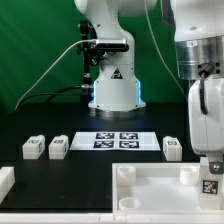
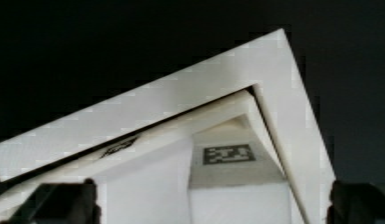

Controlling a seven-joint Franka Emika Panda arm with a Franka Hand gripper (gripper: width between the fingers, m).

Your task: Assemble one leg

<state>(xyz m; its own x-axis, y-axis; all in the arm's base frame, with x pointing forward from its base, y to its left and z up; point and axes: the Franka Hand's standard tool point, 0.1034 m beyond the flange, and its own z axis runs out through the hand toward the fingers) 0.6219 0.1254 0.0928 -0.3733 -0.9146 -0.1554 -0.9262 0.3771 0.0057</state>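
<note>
My gripper (image 1: 210, 172) hangs over the near right corner of the large white tray (image 1: 150, 196) at the exterior view's right. Its fingers are open above a white leg (image 1: 210, 186) with a black-and-white tag, upright at that corner. In the wrist view the two dark fingertips (image 2: 64, 203) stand on either side of the white leg (image 2: 226, 154), with free space between it and each fingertip. The tray's raised corner rim (image 2: 260, 70) lies just beyond the leg. Whether the leg's lower end sits in a socket is hidden.
Three more tagged legs lie on the black table: two at the left (image 1: 33, 147) (image 1: 58, 147) and one at the right (image 1: 172, 148). The marker board (image 1: 118, 140) lies in front of the robot base (image 1: 112, 90). A white piece (image 1: 5, 181) sits at the far left edge.
</note>
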